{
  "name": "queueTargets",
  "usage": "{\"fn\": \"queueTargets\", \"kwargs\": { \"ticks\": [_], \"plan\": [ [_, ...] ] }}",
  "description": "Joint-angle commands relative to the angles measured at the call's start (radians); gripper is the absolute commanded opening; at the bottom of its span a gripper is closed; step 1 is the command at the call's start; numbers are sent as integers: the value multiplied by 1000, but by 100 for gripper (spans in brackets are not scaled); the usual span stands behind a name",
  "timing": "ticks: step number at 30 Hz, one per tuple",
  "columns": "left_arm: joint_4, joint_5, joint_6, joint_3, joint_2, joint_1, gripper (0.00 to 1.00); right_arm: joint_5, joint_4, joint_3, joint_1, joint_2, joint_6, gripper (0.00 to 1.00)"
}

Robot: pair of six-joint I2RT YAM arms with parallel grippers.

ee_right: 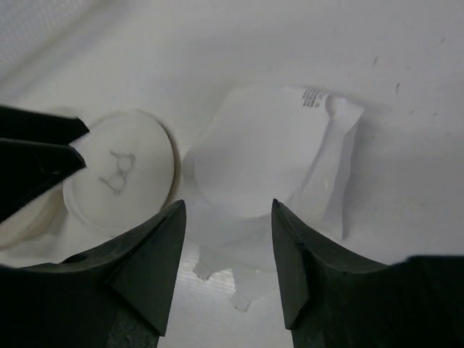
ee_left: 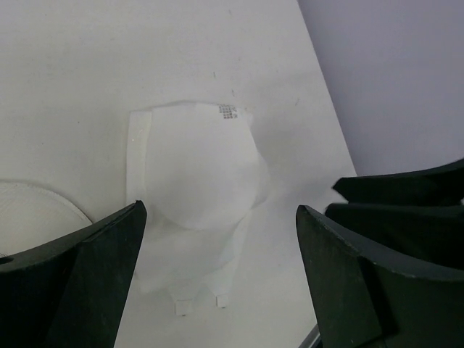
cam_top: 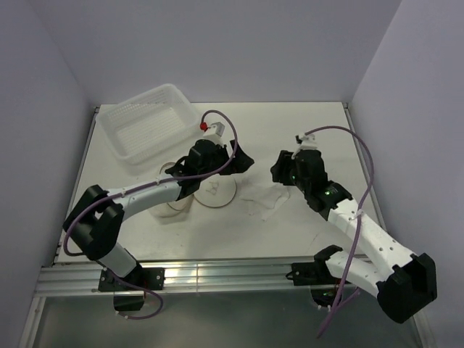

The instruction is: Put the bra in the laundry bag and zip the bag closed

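The bra (cam_top: 264, 201) lies folded on the white table, one rounded cup up; it also shows in the left wrist view (ee_left: 196, 174) and the right wrist view (ee_right: 268, 159). The laundry bag (cam_top: 216, 191) lies just left of it, its round end with the black bra icon (ee_right: 119, 174) facing up; only its edge (ee_left: 29, 210) shows in the left wrist view. My left gripper (cam_top: 235, 168) is open and empty above the bag's right side, the bra between its fingers (ee_left: 217, 290). My right gripper (cam_top: 279, 175) is open and empty above the bra's right side (ee_right: 228, 261).
A white perforated plastic basket (cam_top: 148, 127) stands at the back left. The two grippers face each other closely across the bra; the right one's fingers (ee_left: 406, 188) show in the left wrist view. The table's right edge runs along the wall.
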State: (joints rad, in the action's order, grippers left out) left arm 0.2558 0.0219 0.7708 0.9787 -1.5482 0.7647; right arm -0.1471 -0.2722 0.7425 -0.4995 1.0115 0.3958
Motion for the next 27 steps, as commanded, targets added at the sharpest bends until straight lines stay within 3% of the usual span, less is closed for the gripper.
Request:
{"fn": "queueTargets", "kwargs": {
  "ticks": [1,2,3,4,5,10,13,17,27],
  "plan": [
    [-27,13,-39,66,-72,-15,91,113,111,-60,82,-31,52,56],
    [-24,21,-35,71,-82,-18,91,135,104,-52,85,22,52,51],
    [-17,29,-33,81,-102,-18,91,194,119,-36,82,48,58,37],
    [-20,32,-36,92,-114,-18,91,233,154,-44,84,68,70,28],
    [-33,39,-38,124,-130,-18,92,260,191,-69,84,97,104,24],
    [-108,55,-51,184,-199,-19,95,276,298,-91,90,214,164,24],
    [-194,69,-76,257,-257,-19,99,204,343,-152,116,248,238,20],
    [-239,79,-100,337,-315,-24,99,234,421,-261,185,268,327,19],
    [-308,226,-120,498,-521,-51,99,305,488,-310,262,291,319,17]
  ]
}}
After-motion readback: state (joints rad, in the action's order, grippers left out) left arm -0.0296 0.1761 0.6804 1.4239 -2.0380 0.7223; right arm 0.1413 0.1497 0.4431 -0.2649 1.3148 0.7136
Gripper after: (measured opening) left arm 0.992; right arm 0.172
